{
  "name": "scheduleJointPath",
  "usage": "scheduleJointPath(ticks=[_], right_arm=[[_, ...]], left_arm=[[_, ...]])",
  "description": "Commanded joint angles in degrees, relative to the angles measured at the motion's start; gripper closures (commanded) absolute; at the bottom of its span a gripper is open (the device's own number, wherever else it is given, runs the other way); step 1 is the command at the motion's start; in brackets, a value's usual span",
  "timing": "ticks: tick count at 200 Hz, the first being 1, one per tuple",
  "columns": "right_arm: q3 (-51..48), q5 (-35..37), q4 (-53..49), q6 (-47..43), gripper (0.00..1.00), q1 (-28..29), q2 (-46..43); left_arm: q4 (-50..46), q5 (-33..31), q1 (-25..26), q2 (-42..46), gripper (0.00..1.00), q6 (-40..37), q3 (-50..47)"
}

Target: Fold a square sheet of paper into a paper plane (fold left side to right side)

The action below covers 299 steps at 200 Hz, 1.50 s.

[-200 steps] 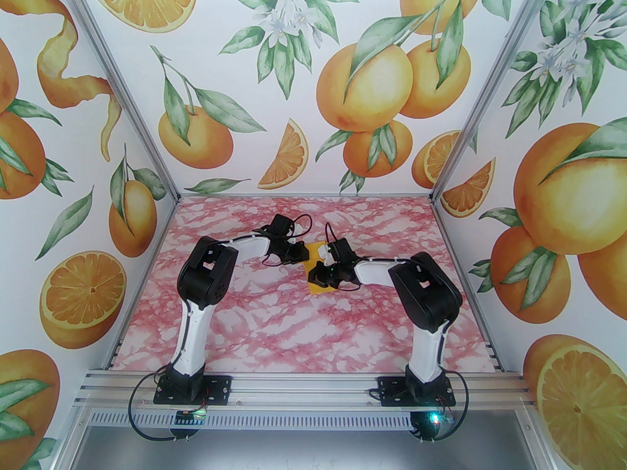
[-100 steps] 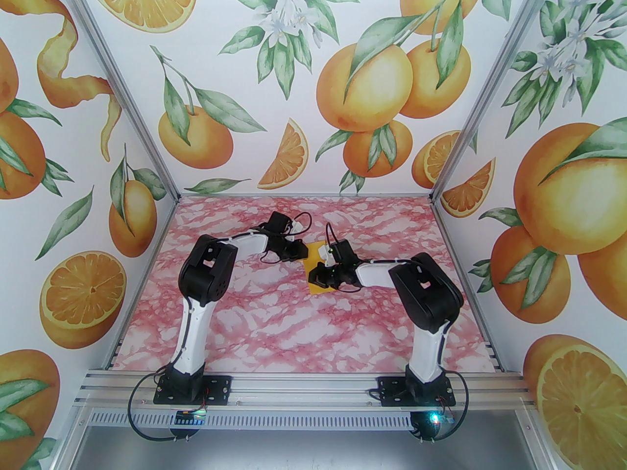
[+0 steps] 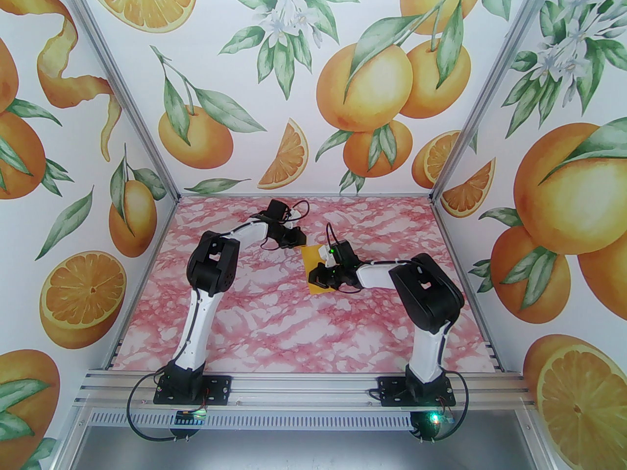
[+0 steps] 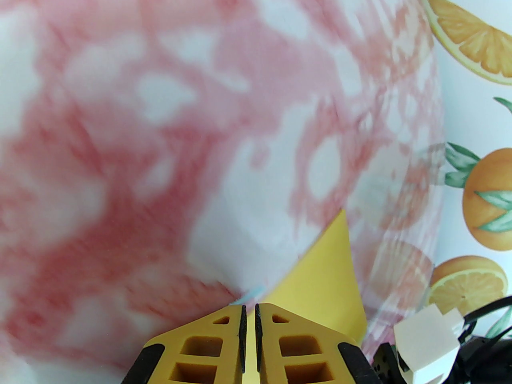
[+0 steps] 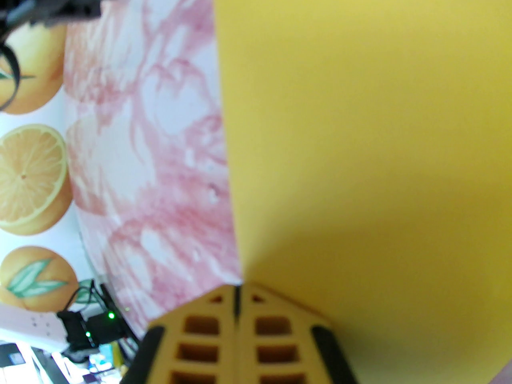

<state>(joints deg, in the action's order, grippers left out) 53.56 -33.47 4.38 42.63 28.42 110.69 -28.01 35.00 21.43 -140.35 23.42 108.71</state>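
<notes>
Holding the square sheet of paper (image 3: pixel 312 258) near the middle of the table (image 3: pixel 274 321), slightly toward the far edge, between the two wrists. Plain yellow-orange on the face in view.

Clamping its far left corner with the left gripper (image 3: pixel 300 244). From the left wrist, left gripper (image 4: pixel 249 306) with pads (image 4: pixel 242 326) drawn almost together, just a thin slit between. Square sheet of paper (image 4: pixel 320 278) rising from the tips as a sharp triangle, lifted clear of the blurred pink marble tabletop.

Reaching in from the right side with the right gripper (image 3: pixel 313 278), low over the near part of the sheet. From the right wrist, right gripper (image 5: pixel 237 288) pressed fully together, tips meeting the left edge of the square sheet of paper (image 5: pixel 360 134). Cannot tell whether pinching that edge or merely touching it.

Ringed on three sides by walls (image 3: pixel 372 91) printed with oranges, slices, leaves and white blossoms. Showing a green light (image 3: pixel 333 251) on the right wrist. Markings on the small electronics at the near edge too small to read.
</notes>
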Motion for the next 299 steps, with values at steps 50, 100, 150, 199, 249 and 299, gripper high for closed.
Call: scheduleJointPath(ticks=[50, 100, 150, 199, 249, 299], right_arm=[[3.8, 4.2, -12.0, -0.6, 1.00, 0.6, -3.1], [6.2, 8.1, -17.4, -2.5, 0.76, -2.2, -10.4], [2.1, 10.1, -22.3, -8.2, 0.71, -7.0, -14.1], [-0.7, 10.4, -22.3, -9.9, 0.71, -8.4, -13.8], [-2.0, 10.8, -21.2, -9.3, 0.71, -8.4, -13.5], [-2.1, 11.2, -21.5, -9.2, 0.72, -8.4, -13.8]], left_arm=[[-0.8, -2.8, -1.3, 7.5, 0.82, -0.6, -1.8], [7.2, -4.8, 2.2, 20.1, 0.82, 4.3, -20.7], [13.6, -5.8, 7.9, 24.4, 0.83, 9.6, -31.3], [14.7, -6.6, 9.2, 22.6, 0.84, 9.9, -32.4], [14.2, -6.3, 9.2, 20.4, 0.85, 8.6, -33.8], [12.7, -7.4, 9.3, 17.8, 0.86, 7.8, -33.7]])
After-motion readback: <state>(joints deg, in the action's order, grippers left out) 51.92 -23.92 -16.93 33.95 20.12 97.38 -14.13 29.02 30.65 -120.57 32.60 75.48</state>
